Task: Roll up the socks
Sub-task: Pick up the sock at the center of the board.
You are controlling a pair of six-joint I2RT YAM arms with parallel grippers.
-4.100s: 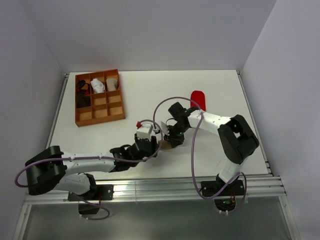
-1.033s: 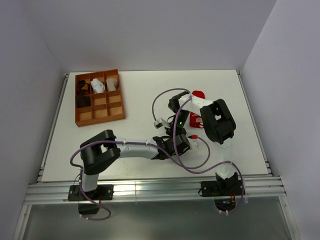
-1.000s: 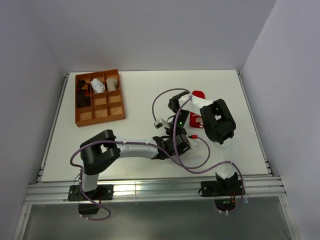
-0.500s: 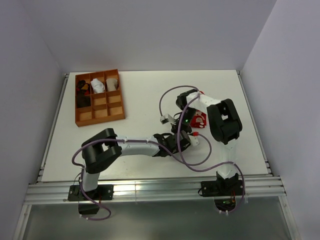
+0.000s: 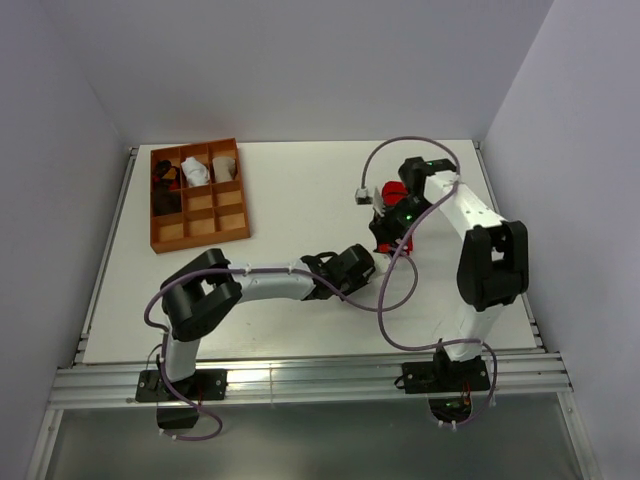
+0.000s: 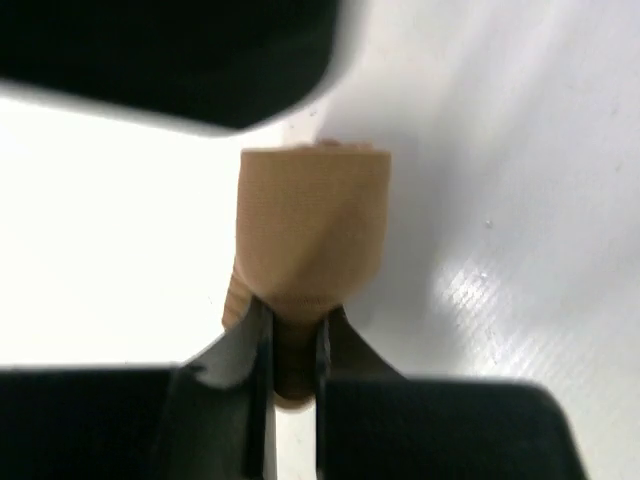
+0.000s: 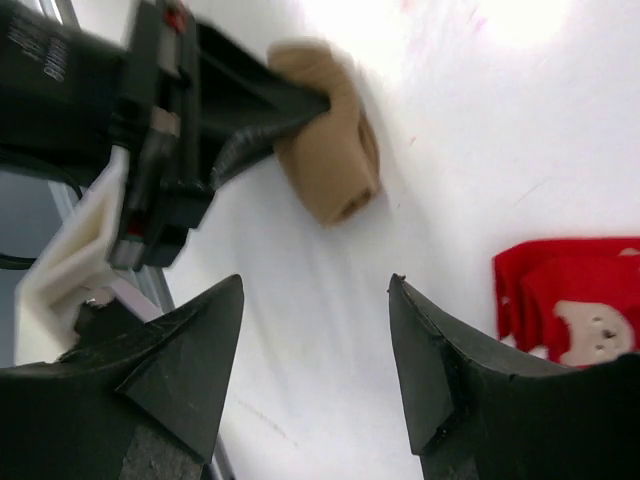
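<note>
From above, one red sock [image 5: 393, 188] is seen on the right half of the counter [image 5: 290, 190], beneath the right arm [image 5: 466, 212]. In the left wrist view, one rolled tan sock [image 6: 310, 220] is pinched by the left tool [image 6: 292, 345] on the counter. In the right wrist view, the right tool [image 7: 315, 370] is shown spread above the two socks, which lie apart.

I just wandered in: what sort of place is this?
Probably a robotics test bench: a white table walled in by plain panels, a left arm and right arm bolted to its near rail, and practice props, a tan sock and a wooden compartment tray.
</note>
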